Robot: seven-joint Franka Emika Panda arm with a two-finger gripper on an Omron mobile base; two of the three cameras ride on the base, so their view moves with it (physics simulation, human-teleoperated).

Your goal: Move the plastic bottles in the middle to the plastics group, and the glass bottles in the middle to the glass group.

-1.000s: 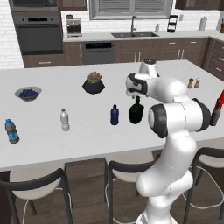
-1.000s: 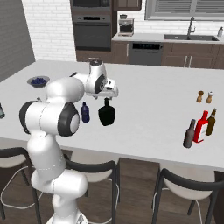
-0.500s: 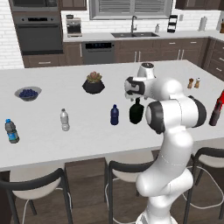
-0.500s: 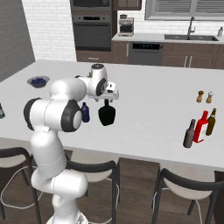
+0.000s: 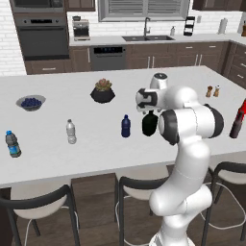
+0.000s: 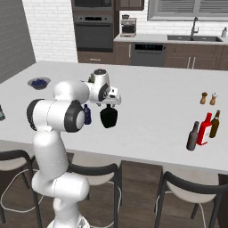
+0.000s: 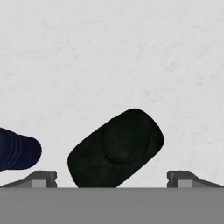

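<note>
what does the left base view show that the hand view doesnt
Left base view alone: the small clear water bottle, the clear bottle with a blue label, a bowl, a plant pot and two tiny shakers. Hand view alone: the open gripper, its fingertips standing wide either side of the black bottle seen from above. Both: the black bottle and the navy bottle beside it on the white counter.

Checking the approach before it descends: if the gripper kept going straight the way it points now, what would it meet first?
Most likely the squat black bottle: the open gripper points down over it, fingertips either side. The navy bottle stands off to one side.
</note>
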